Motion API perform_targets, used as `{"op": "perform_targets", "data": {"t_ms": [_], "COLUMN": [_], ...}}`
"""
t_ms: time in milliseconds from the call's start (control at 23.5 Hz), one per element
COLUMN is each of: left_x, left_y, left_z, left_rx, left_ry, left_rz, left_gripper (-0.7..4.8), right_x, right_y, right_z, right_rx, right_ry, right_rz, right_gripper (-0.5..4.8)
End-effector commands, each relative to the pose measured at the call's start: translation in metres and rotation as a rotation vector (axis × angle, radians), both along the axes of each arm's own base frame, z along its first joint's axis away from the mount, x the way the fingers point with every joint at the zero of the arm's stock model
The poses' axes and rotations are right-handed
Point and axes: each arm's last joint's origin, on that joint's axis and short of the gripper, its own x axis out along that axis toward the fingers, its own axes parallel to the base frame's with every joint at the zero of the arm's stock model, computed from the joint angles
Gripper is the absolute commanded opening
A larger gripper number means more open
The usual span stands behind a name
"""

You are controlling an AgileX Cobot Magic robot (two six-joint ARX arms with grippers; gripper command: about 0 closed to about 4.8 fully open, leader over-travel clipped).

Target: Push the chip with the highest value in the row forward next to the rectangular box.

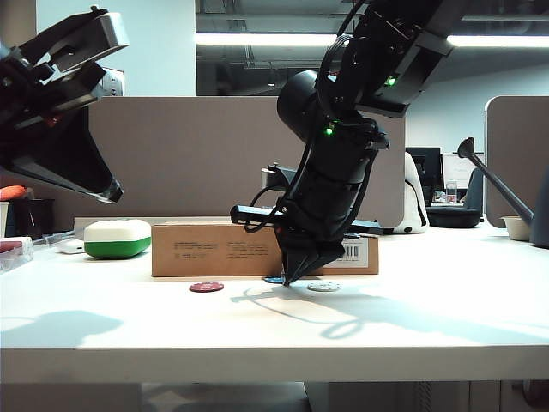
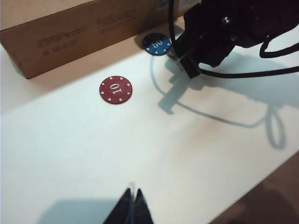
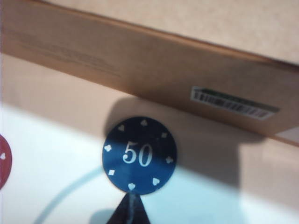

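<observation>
Right pincer (image 3: 131, 211) closed, tip touching the chip (image 3: 139, 155) — left pincer (image 2: 131, 207) closed, raised.

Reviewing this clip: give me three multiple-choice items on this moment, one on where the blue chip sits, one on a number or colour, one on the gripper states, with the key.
1. Where is the blue chip?
A. Close in front of the rectangular box
B. On top of the box
C. Beside the white-and-green case

2. What number is printed on the red chip?
A. 50
B. 10
C. 100

3. How does the right gripper stand?
A. Wide open above the box
B. Holding the red chip
C. Shut, tips low at the blue chip's near edge

Key: 1 A, the right wrist view shows the chip just before the box wall. 2 B, the left wrist view reads 10. 3 C, the tips meet in a point; the left gripper, also shut, hangs apart.
</observation>
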Motion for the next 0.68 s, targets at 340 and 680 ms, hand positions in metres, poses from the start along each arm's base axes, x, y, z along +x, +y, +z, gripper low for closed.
{"op": "perform_targets", "data": {"t_ms": [340, 680], "left_x": [0.0009, 0.0009], "left_y": [-0.0003, -0.0003], "left_z": [0.0031, 0.0031], "left_rx": [-0.009, -0.009], "left_ry": [-0.017, -0.017], "left_rz": [-0.003, -0.003], "left_gripper": [-0.05, -0.05], "right_x": [0.0042, 0.0013], "right_y": [0.0019, -0.0003], "right_z": [0.0037, 0.0011], "right_rx": [0.033, 0.012], "right_ry": [-0.052, -0.004], "right_rz": [-0.029, -0.046], "right_gripper": [-0.05, -0.05]}}
